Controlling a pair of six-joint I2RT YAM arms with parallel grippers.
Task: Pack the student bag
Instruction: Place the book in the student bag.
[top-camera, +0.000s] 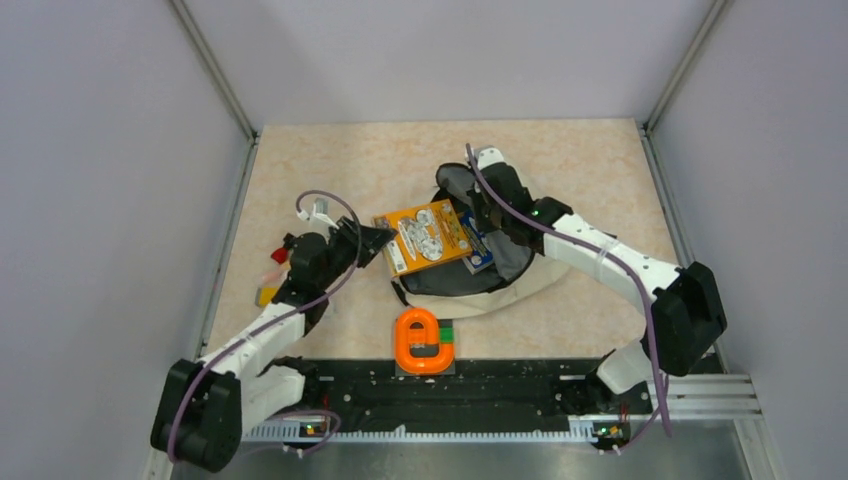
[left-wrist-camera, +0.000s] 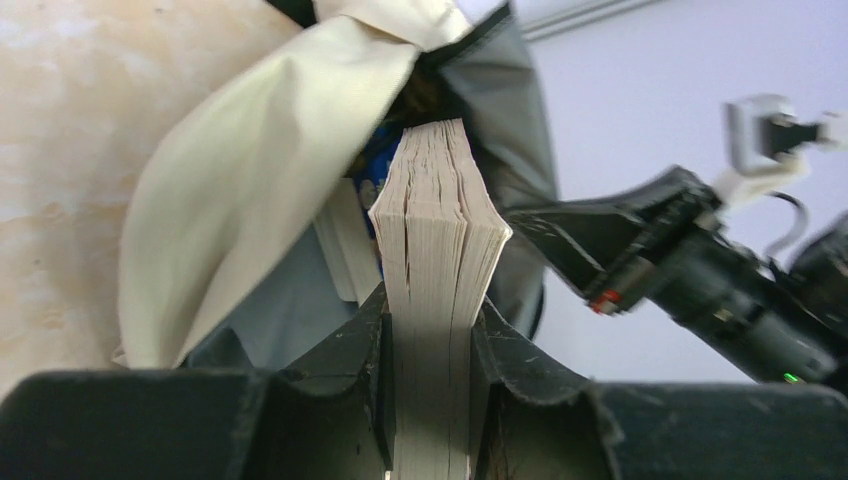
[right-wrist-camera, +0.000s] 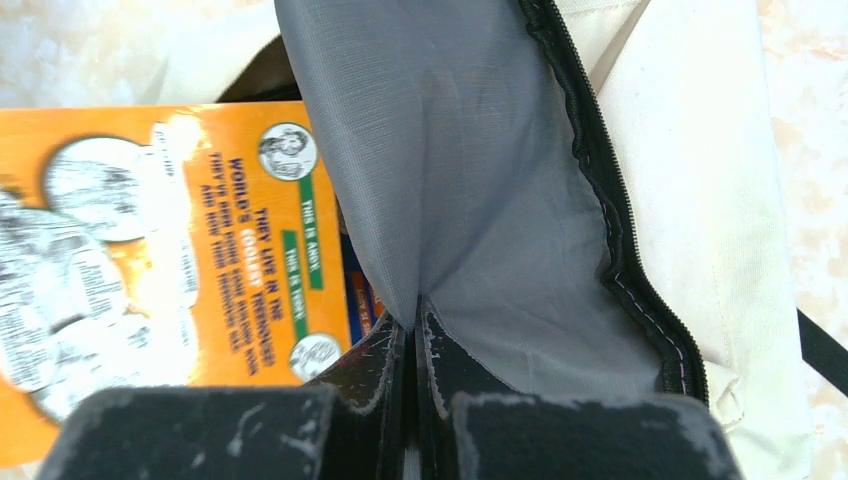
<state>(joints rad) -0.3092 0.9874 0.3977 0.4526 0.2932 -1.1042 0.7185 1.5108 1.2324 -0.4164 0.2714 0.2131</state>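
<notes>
The student bag lies right of the table's middle, beige outside with its grey lining showing at the mouth. My right gripper is shut on a fold of that lining and holds the flap up. A thick orange book sits half inside the opening. My left gripper is shut on its outer end. In the left wrist view the page block stands edge-on between the fingers, pointing into the bag's open, grey-lined mouth. A blue-covered item lies inside under the book.
An orange U-shaped toy with a green block rests near the front edge. Small red and yellow items lie by the left arm. Walls close in on the left, right and back. A black strap trails from the bag.
</notes>
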